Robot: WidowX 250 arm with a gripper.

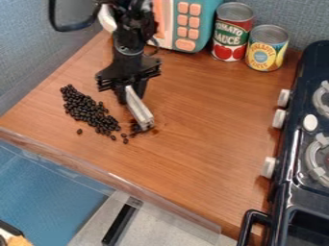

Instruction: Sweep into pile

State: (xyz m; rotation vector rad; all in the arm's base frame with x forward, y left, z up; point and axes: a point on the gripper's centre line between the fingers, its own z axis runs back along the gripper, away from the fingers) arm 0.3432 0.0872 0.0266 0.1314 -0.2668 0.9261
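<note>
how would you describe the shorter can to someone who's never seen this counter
Find the teal toy with orange buttons at the back of the counter. Two cans stand between it and the black stove. Yours is nearer the stove, shorter than its neighbour, with a yellow and blue label, not red and green.

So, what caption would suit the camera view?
Robot's claw holding a pale tool beside a loose spread of dark beans.
</note>
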